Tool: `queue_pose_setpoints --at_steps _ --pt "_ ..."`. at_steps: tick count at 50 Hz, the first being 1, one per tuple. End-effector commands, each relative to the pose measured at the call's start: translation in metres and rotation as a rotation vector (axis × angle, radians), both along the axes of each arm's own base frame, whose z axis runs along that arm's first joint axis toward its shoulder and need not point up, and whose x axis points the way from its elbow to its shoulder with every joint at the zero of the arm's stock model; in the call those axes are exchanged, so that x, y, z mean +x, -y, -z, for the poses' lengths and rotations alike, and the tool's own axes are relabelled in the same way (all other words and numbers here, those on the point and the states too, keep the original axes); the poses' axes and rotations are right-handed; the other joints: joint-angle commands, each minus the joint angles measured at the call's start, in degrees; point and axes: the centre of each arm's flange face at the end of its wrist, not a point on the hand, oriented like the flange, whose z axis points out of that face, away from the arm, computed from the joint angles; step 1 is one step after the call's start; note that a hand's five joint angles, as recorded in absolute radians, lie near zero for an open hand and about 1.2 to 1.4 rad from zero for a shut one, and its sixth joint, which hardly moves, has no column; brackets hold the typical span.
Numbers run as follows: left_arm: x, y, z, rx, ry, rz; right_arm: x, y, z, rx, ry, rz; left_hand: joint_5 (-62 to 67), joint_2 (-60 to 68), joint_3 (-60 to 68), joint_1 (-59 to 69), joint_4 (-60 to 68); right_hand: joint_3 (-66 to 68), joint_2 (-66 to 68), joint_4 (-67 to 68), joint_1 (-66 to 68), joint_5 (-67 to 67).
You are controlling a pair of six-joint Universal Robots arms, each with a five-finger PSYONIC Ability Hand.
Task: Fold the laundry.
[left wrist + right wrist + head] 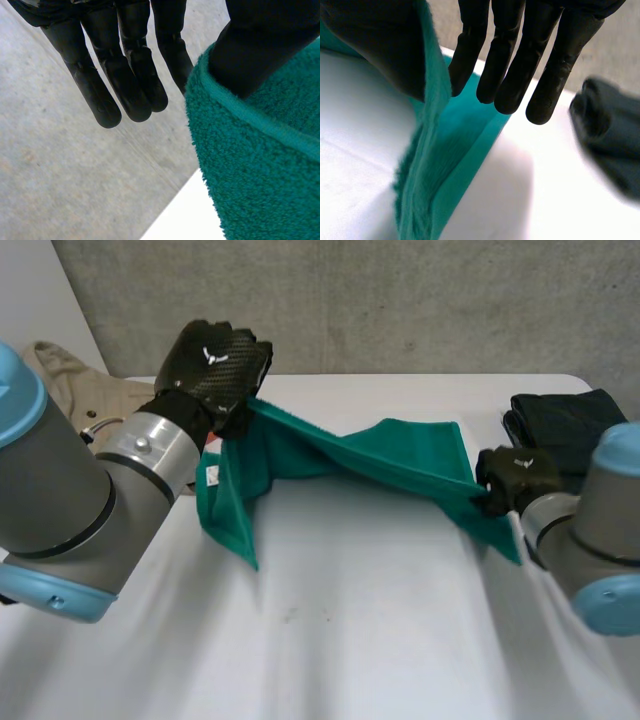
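A green towel (350, 455) hangs stretched between my two hands above the white table (380, 630). My left hand (215, 365) is raised at the back left and holds one end. In the left wrist view the thumb presses the towel's hemmed edge (260, 165), while the other fingers (125, 80) stay straight beside it. My right hand (515, 480) is lower at the right and grips the other end. There the towel's edge (450, 150) runs between the thumb (385, 45) and the straight fingers (520, 65). The left end droops in a loose fold with a white tag.
A beige garment (70, 380) lies at the table's back left, behind my left arm. A dark folded garment (565, 425) sits at the back right, close beside my right hand (610, 135). A concrete wall stands behind the table.
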Motion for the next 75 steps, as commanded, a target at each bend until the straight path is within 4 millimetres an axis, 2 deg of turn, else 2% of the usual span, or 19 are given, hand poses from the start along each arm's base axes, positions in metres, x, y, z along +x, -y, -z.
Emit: queue_pose_setpoints --at_steps 1,8,13,17,20,24,25,27,29,31,32,36,39,42,49,58,66,73,75 --pt "0.015 -0.022 0.019 0.148 0.092 -0.003 -0.012 -0.033 -0.094 -0.195 -0.431 -0.241 14.73 11.39 11.64 13.94 11.05 11.91 12.72 11.94 23.15 13.68" --pt "0.032 -0.05 0.04 0.353 0.218 -0.003 -0.031 -0.076 -0.136 -0.177 -0.765 -0.362 14.73 11.39 11.64 13.94 11.05 11.91 12.72 11.94 23.15 13.68" --pt "0.04 -0.057 0.07 0.496 0.31 -0.008 -0.03 -0.089 -0.127 -0.102 -0.797 -0.428 14.73 11.39 11.64 13.94 11.05 11.91 12.72 11.94 23.15 13.68" --pt "0.032 -0.039 0.109 0.539 0.402 -0.007 -0.026 -0.084 -0.097 -0.006 -0.808 -0.479 14.73 11.39 11.64 13.94 11.05 11.91 12.72 11.94 23.15 13.68" --pt "0.028 -0.015 0.123 0.509 0.436 -0.023 -0.02 -0.068 -0.07 0.074 -0.827 -0.511 14.73 11.39 11.64 13.94 11.05 11.91 12.72 11.94 23.15 13.68" --pt "0.017 0.034 0.129 0.382 0.448 -0.087 -0.007 -0.035 -0.07 0.021 -0.867 -0.441 14.73 11.39 11.64 13.94 11.05 11.91 12.72 11.94 23.15 13.68" --pt "0.011 0.057 0.119 0.285 0.437 -0.135 -0.004 -0.026 -0.074 -0.013 -0.872 -0.41 14.73 11.39 11.64 13.94 11.05 11.91 12.72 11.94 23.15 13.68" --pt "0.005 0.079 0.102 0.175 0.41 -0.18 0.002 -0.005 -0.086 -0.104 -0.879 -0.339 14.73 11.39 11.64 13.94 11.05 11.91 12.72 11.94 23.15 13.68" --pt "-0.004 0.11 0.062 -0.04 0.345 -0.249 0.012 0.027 -0.111 -0.285 -0.861 -0.223 14.73 11.39 11.64 13.94 11.05 11.91 12.72 11.94 23.15 13.68" --pt "-0.009 0.124 0.029 -0.193 0.285 -0.28 0.018 0.045 -0.134 -0.424 -0.832 -0.144 14.73 11.39 11.64 13.94 11.05 11.91 12.72 11.94 23.15 13.68" --pt "-0.011 0.136 -0.006 -0.358 0.214 -0.316 0.023 0.06 -0.16 -0.581 -0.79 -0.063 14.73 11.39 11.64 13.94 11.05 11.91 12.72 11.94 23.15 13.68" --pt "-0.008 0.146 -0.076 -0.676 0.026 -0.348 0.029 0.078 -0.222 -0.962 -0.681 0.138 14.73 11.39 11.64 13.94 11.05 11.91 12.72 11.94 23.15 13.68" --pt "-0.007 0.143 -0.09 -0.74 -0.021 -0.328 0.029 0.073 -0.249 -1.105 -0.629 0.217 14.73 11.39 11.64 13.94 11.05 11.91 12.72 11.94 23.15 13.68" --pt "-0.004 0.138 -0.089 -0.698 -0.018 -0.314 0.028 0.068 -0.249 -1.1 -0.63 0.209 14.73 11.39 11.64 13.94 11.05 11.91 12.72 11.94 23.15 13.68" --pt "0.005 0.122 -0.028 -0.487 0.087 -0.273 0.042 0.049 -0.209 -0.974 -0.655 0.089 14.73 11.39 11.64 13.94 11.05 11.91 12.72 11.94 23.15 13.68" --pt "0.017 0.074 0.076 -0.185 0.248 -0.195 0.032 0.024 -0.1 -0.609 -0.713 -0.096 14.73 11.39 11.64 13.94 11.05 11.91 12.72 11.94 23.15 13.68" --pt "0.018 0.026 0.148 0.011 0.369 -0.111 0.015 -0.013 -0.032 -0.303 -0.656 -0.191 14.73 11.39 11.64 13.94 11.05 11.91 12.72 11.94 23.15 13.68" --pt "0.028 0.013 0.152 0.047 0.378 -0.115 -0.015 -0.02 -0.01 -0.176 -0.662 -0.162 14.73 11.39 11.64 13.94 11.05 11.91 12.72 11.94 23.15 13.68" --pt "0.034 0.014 0.142 0.034 0.361 -0.133 -0.019 -0.02 -0.015 -0.182 -0.658 -0.152 -1.65 -4.99 -4.74 -2.44 -5.32 11.91 12.72 11.94 23.15 13.68"
